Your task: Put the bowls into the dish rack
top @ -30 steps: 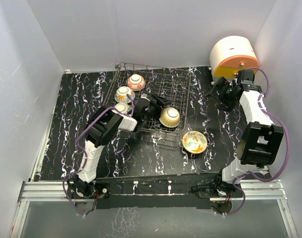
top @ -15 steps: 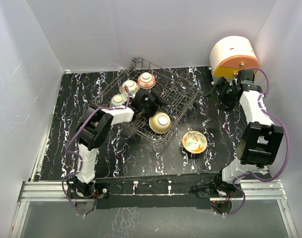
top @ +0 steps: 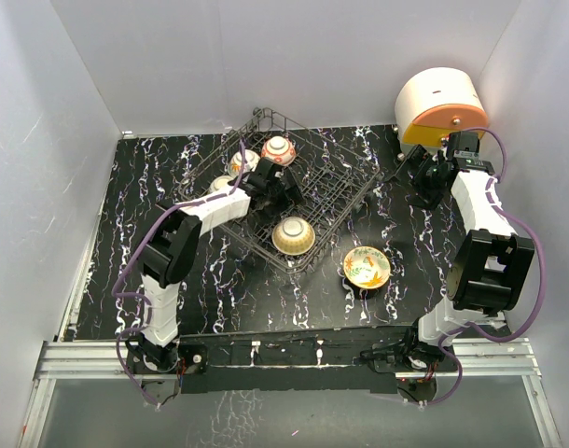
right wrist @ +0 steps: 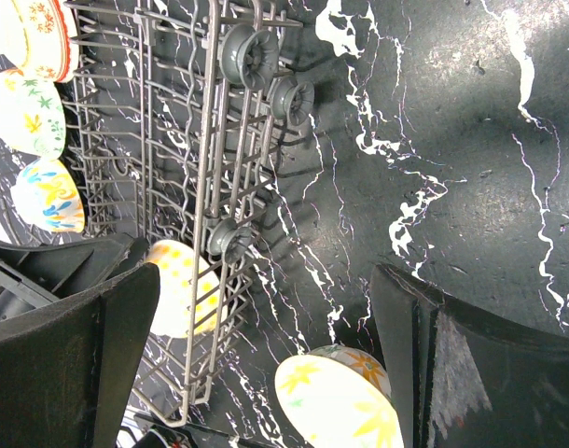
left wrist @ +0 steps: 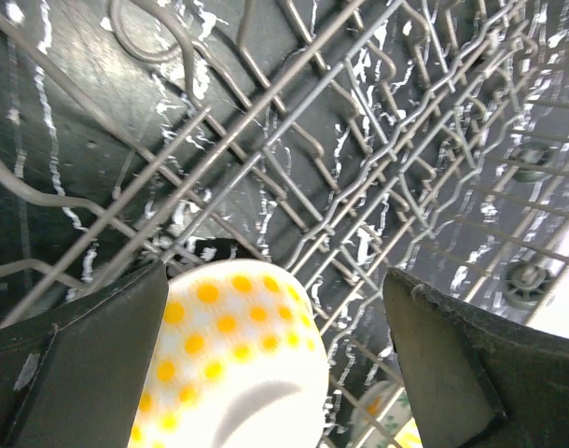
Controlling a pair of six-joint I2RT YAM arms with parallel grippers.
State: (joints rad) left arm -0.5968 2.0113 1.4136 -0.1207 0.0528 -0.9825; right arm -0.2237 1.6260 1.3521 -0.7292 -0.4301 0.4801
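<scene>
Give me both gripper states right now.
Left gripper: open, above the yellow-dotted bowl, not gripping it.
Right gripper: open, holding nothing.

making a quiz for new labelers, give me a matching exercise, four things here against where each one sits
Things:
1. dotted bowl
2. orange-flower bowl
3. red bowl
4. rounded white and orange unit

Places:
A. far right corner of the table
B. on the table, outside the dish rack
C. far end of the rack
D. upside down at the rack's near corner

Pairs: 1-D, 2-B, 3-C, 4-A
</scene>
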